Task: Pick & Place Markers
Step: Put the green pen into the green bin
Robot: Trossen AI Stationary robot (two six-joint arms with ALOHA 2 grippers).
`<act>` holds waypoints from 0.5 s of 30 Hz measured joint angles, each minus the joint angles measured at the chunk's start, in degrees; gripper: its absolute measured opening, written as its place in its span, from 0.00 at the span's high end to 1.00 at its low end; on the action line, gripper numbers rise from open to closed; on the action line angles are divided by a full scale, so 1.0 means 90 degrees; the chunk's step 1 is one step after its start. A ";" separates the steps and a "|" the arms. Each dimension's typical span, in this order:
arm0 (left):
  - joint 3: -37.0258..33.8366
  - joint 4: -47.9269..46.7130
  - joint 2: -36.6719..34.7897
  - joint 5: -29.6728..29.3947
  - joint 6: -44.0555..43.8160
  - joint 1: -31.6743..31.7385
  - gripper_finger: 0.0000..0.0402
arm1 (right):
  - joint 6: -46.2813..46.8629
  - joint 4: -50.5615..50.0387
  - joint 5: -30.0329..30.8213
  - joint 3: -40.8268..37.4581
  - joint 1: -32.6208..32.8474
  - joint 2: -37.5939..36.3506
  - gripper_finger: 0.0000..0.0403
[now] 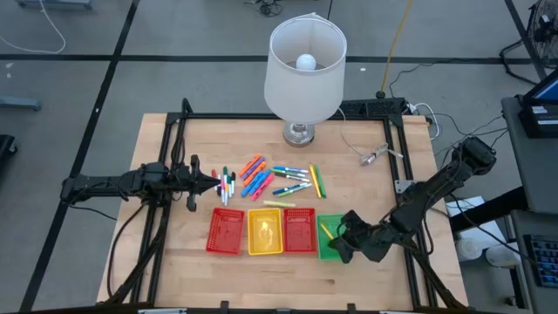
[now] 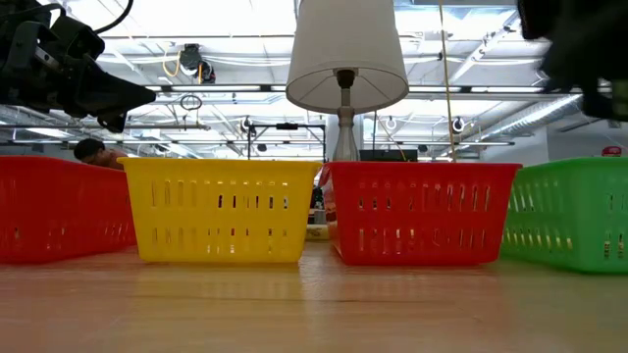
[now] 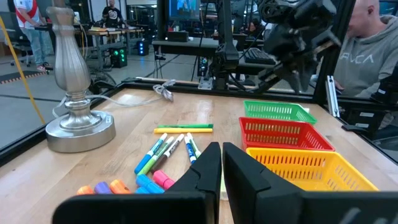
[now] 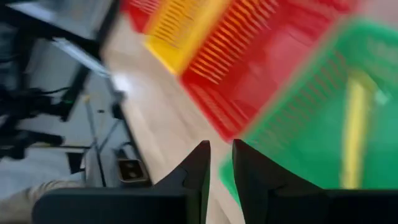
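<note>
Markers [image 1: 266,179] are lying scattered on the wooden table [image 1: 375,192], between the lamp [image 1: 304,65] behind them and the row of mesh trays in front. The trays are sitting side by side: red [image 1: 225,231], yellow [image 1: 265,231], red [image 1: 299,229], and green [image 1: 328,237] at the right end (a yellow marker [image 4: 354,127] is lying inside that one). The right gripper [image 1: 342,242] is hovering over the green tray, its fingers [image 4: 196,171] standing a narrow gap apart and gripping nothing. The left gripper [image 1: 212,181] is waiting at the left edge of the marker pile, fingers pressed together and empty. A person in a grey hoodie [image 3: 367,53] is sitting beyond the table.
</note>
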 joint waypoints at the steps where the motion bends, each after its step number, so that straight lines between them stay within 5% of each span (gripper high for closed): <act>1: 0.0000 -0.0002 0.0000 0.0000 -0.0002 -0.0002 0.95 | -0.0345 0.0224 0.0042 0.0000 -0.0060 0.0000 0.85; 15: -0.0002 -0.0002 0.0000 0.0000 0.0000 -0.0002 0.95 | -0.5219 0.2155 0.0376 0.0000 -0.1392 0.0000 0.85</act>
